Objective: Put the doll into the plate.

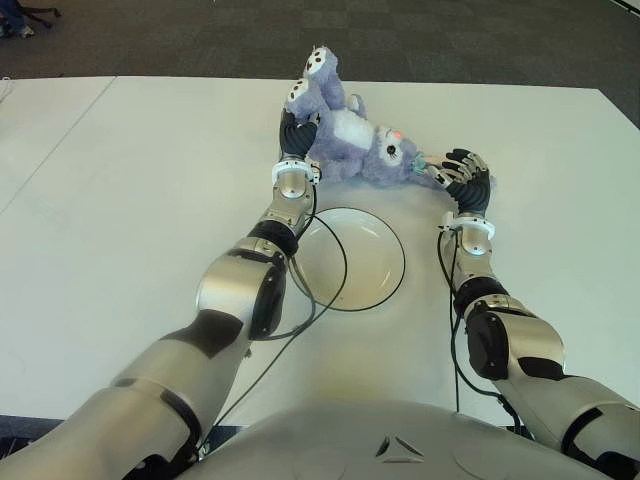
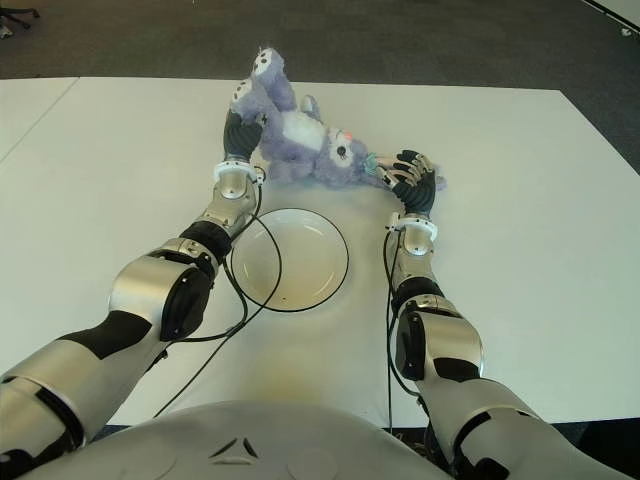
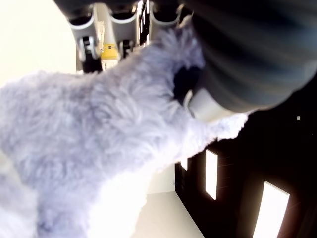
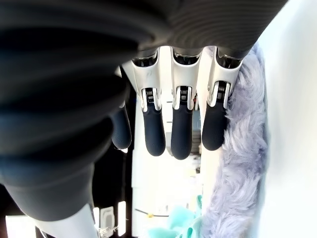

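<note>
- so, from my seat i saw the doll (image 1: 355, 140), a purple plush with a white belly, lying on the white table (image 1: 150, 180) just beyond the plate (image 1: 375, 262), outside it and not touching its rim as far as i could tell.
- its feet pointed up and away toward the far edge of the table, and its head lay toward the robot's right.
- i had the left hand (image 1: 298, 132) at the doll's left flank, by the legs; the left wrist view was filled with purple fur pressed against the palm, and the fingers (image 3: 106, 42) were closed onto the plush, so i read it as holding the doll.
- the right hand (image 1: 465, 178) sat at the doll's head end, on the right side of it, with the fur running right along its outermost finger in the right wrist view.
- the right fingers (image 4: 181, 134) hung straight and relaxed, side by side, with nothing between them and the palm; a bit of teal trim showed near the fur there.
- the plate was white with a dark rim and lay between the two forearms, near the robot's chest; a black cable (image 1: 325, 295) from the left arm looped over its left edge.
- beyond the table i could see dark carpet (image 1: 450, 40).
</note>
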You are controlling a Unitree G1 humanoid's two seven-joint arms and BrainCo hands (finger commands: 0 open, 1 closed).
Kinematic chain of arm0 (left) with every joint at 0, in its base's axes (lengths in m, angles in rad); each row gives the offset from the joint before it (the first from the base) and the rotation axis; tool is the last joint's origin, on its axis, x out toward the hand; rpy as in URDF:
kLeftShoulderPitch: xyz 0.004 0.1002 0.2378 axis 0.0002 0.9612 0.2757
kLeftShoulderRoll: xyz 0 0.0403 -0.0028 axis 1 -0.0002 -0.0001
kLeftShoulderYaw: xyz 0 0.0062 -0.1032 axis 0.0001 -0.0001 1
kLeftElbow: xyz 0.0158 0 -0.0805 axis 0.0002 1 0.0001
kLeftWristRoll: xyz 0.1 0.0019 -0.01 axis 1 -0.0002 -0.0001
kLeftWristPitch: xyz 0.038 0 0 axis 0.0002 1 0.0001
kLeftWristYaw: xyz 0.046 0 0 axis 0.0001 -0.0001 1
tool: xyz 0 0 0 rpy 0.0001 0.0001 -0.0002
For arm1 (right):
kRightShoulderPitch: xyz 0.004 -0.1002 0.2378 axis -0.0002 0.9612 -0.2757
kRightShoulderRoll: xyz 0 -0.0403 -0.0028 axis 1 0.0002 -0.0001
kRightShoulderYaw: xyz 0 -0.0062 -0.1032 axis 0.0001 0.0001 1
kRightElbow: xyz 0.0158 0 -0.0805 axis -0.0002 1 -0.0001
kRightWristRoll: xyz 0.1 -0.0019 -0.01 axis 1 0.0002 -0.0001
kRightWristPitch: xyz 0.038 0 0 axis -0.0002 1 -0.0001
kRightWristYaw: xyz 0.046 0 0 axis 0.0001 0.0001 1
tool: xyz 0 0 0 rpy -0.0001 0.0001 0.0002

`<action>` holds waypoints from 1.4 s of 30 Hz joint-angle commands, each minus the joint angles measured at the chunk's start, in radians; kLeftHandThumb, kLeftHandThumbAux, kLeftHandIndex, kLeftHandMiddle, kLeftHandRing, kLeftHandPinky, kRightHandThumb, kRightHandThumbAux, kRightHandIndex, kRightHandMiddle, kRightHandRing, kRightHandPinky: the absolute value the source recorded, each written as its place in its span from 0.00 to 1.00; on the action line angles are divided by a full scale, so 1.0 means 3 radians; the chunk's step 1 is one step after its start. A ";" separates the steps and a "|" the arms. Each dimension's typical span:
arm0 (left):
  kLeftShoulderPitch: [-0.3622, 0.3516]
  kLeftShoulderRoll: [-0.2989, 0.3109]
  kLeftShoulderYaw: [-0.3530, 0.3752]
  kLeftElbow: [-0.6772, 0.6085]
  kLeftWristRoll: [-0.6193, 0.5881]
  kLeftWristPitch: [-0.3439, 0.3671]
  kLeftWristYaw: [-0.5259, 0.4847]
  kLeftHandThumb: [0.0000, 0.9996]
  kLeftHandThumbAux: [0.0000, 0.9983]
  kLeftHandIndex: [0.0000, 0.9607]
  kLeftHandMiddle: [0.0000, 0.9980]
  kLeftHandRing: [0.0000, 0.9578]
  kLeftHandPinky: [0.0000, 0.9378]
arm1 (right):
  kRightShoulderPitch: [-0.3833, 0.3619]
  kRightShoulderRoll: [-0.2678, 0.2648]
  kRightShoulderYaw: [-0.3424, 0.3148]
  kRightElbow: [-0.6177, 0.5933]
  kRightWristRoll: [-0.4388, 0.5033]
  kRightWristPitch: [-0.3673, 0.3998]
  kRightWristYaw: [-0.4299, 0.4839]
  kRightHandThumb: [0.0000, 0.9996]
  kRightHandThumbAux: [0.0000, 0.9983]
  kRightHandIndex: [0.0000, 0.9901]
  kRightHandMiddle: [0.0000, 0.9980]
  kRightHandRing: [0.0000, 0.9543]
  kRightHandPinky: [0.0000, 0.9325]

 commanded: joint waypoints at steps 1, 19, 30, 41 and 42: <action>-0.0151 0.0144 -0.0063 -0.0020 0.0118 -0.0057 0.0025 0.70 0.70 0.46 0.84 0.89 0.89 | 0.0872 0.0308 0.0031 0.0525 -0.0047 0.0214 0.0055 0.13 0.85 0.29 0.31 0.33 0.36; -0.0119 0.0265 -0.0672 -0.0439 0.0805 -0.0645 0.0229 0.71 0.70 0.46 0.87 0.91 0.93 | 0.0844 0.0331 -0.0028 0.0526 -0.0012 0.0243 0.0116 0.15 0.86 0.28 0.29 0.31 0.33; -0.0258 0.0376 -0.0795 -0.0705 0.0895 -0.0771 0.0095 0.72 0.70 0.46 0.87 0.91 0.94 | 0.0840 0.0317 0.0022 0.0527 -0.0072 0.0249 0.0047 0.16 0.86 0.28 0.29 0.32 0.37; -0.0324 0.0471 -0.0842 -0.1067 0.0863 -0.0782 -0.0081 0.72 0.70 0.46 0.87 0.91 0.94 | 0.0817 0.0348 -0.0026 0.0525 -0.0011 0.0249 0.0092 0.19 0.87 0.29 0.30 0.33 0.36; -0.0320 0.0476 -0.0845 -0.1105 0.0863 -0.0776 -0.0088 0.72 0.70 0.46 0.87 0.91 0.94 | 0.0815 0.0348 -0.0030 0.0526 -0.0007 0.0256 0.0098 0.19 0.87 0.29 0.30 0.33 0.35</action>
